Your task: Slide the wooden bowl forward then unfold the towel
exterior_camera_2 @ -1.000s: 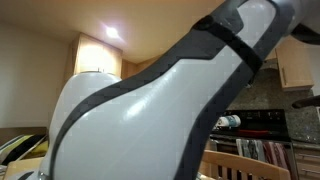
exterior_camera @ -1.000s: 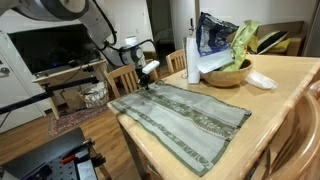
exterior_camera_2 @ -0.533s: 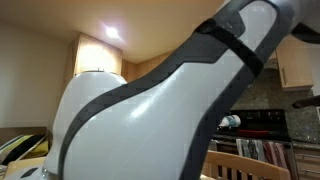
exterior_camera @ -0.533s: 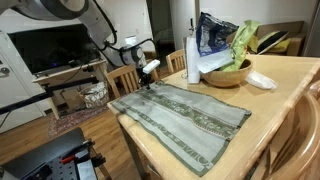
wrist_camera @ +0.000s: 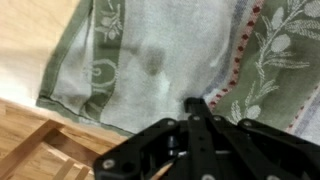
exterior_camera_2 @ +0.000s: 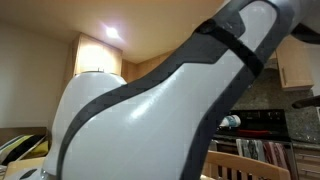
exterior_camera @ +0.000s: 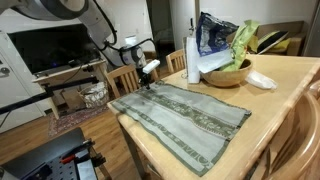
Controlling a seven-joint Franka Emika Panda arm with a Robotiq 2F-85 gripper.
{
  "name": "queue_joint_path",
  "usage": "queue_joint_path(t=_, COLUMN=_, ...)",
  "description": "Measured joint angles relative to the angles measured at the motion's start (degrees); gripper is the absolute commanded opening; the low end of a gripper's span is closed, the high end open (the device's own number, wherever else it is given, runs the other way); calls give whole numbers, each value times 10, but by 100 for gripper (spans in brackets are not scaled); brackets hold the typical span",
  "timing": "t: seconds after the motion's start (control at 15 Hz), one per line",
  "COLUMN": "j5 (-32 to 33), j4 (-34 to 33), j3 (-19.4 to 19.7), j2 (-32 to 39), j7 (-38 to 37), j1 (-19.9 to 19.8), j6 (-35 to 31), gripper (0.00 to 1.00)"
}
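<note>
Gripper (exterior_camera: 147,80) closed at the towel (exterior_camera: 182,113) corner, at the table (exterior_camera: 290,95) edge by the chair (exterior_camera: 122,78).

The towel is lying spread flat over the table's corner region, one corner reaching the edge beside the chair. The wooden bowl (exterior_camera: 230,74) is sitting beyond it toward the table's far edge, holding green and blue items, with a white plastic bag (exterior_camera: 262,80) just beside it. In the wrist view the gripper (wrist_camera: 191,104) is showing its jaws pressed together, tips over the towel (wrist_camera: 165,50) near a patterned stripe. Whether cloth is pinched between them cannot be told. In an exterior view the arm's shell (exterior_camera_2: 150,110) is filling the frame.
</note>
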State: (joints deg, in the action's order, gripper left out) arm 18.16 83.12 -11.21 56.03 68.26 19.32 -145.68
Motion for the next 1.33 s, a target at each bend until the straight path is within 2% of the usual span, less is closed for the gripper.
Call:
queue_joint_path(t=0.53, j5=22, j4=-21, j3=-6, j2=6, j7=2, j1=16, j6=10, gripper=4)
queue_joint_path(t=1.07, j5=56, j4=-42, j3=36, j2=4, j7=-4, j1=26, j6=10, gripper=3)
queue_joint_path(t=1.33, j5=56, j4=-39, j3=39, j2=-6, j7=-12, j1=14, j6=9, gripper=4)
